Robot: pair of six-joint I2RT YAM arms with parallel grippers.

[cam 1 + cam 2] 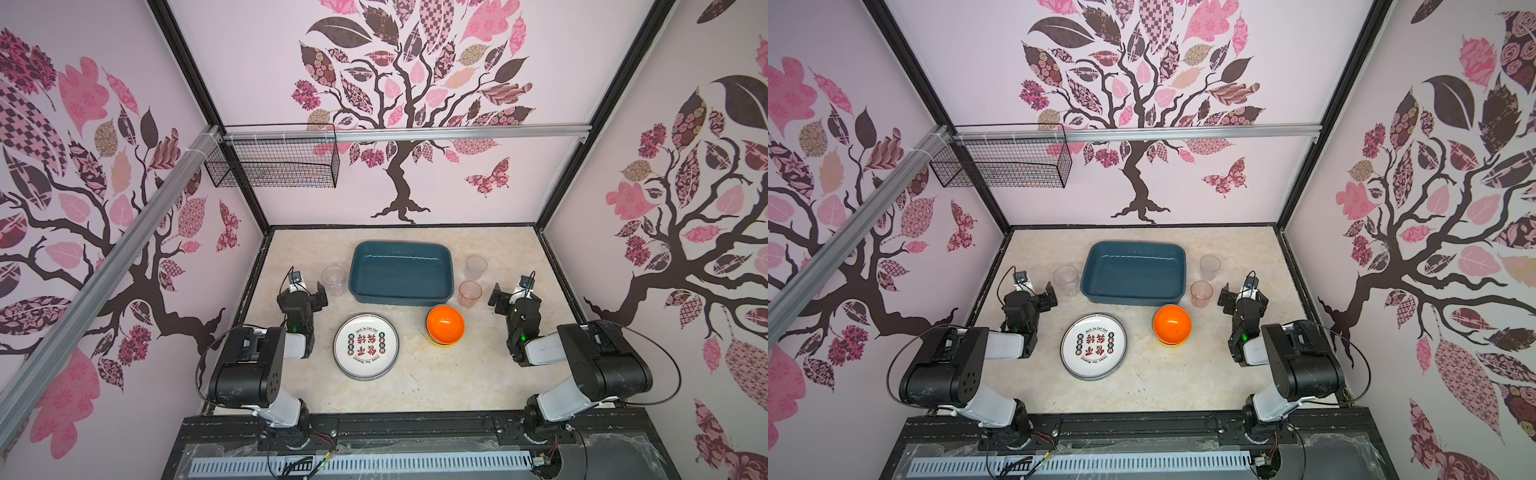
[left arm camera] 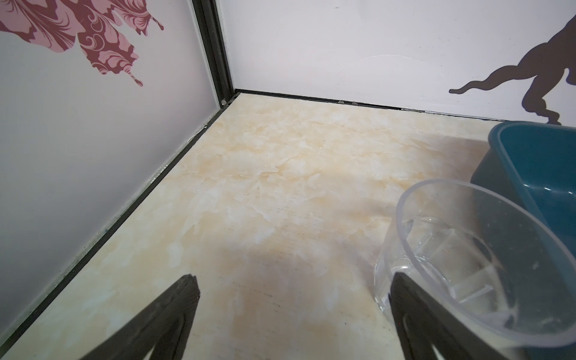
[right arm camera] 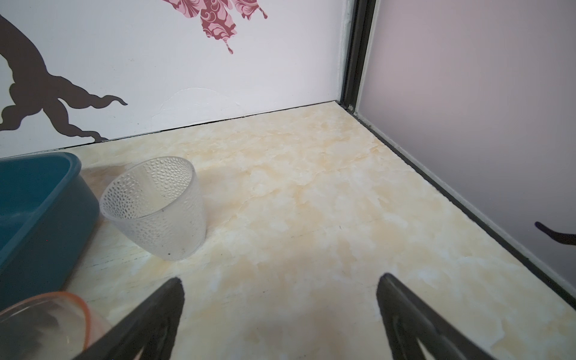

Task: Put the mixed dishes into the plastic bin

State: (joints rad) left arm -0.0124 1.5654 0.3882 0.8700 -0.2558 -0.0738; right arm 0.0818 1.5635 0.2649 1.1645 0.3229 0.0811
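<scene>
My left gripper (image 2: 291,280) gapes empty, the clear cup (image 2: 467,249) just beside one finger; my right gripper (image 3: 280,280) is spread too. Opening step, I judge (the plastic bin (image 1: 401,272) holds nothing, plates (image 1: 365,345) in front of it). Next: straddle the cup's wall, close gently.

A teal bin (image 1: 401,272) and mixed dishes (image 1: 365,346) on a marbled surface (image 1: 436,382).
The bin sits rear centre, a clear cup (image 1: 333,279) just left, a dimpled frosted cup (image 1: 475,267) and a pinkish cup (image 1: 470,293) just right. In front: stacked white plates (image 1: 1093,346) printed with Chinese characters, and nested bowls (image 1: 445,323), orange on top.
</scene>
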